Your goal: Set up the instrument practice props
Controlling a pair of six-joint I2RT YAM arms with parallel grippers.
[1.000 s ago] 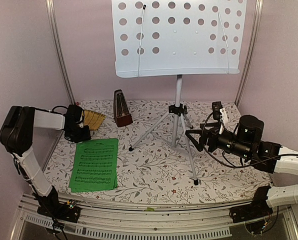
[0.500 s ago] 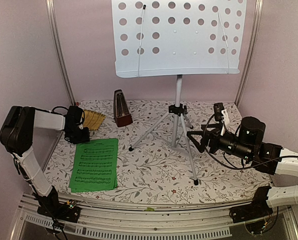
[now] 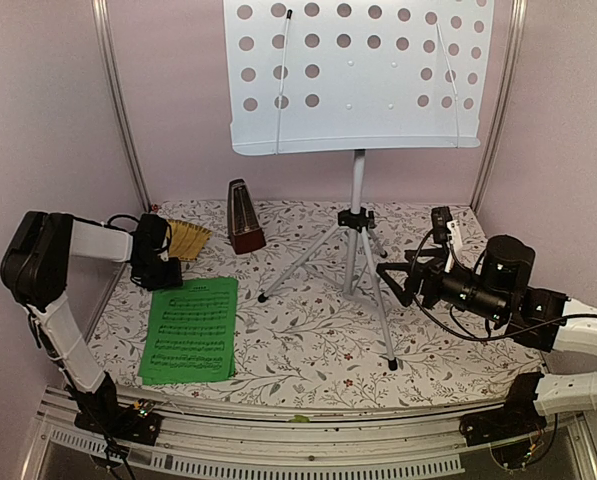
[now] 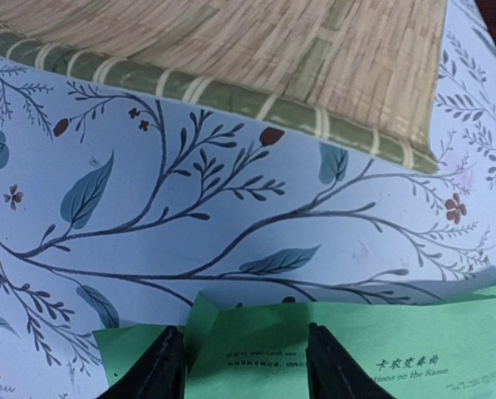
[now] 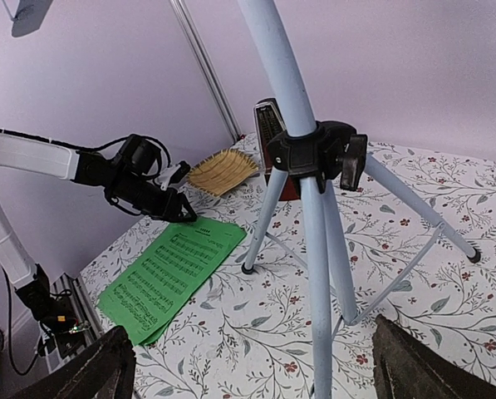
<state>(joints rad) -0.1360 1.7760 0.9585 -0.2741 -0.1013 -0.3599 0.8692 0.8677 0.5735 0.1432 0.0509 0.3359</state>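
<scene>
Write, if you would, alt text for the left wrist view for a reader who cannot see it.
The left claw, its two dark fingertips apart, hangs at the top edge of a green sheet-music booklet lying on a floral tablecloth. Beyond, a tan woven straw mat fills the top of the frame.

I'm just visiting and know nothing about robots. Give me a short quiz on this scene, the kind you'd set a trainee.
1. True or false: the green booklet lies flat on the table.
2. In the top view, what stands to the left of the music stand and its tripod legs? A. metronome B. cup C. lamp
3. Which gripper, jaws wide open, points at the stand's legs?
Key: 1 true; 2 A; 3 the right gripper.
</scene>
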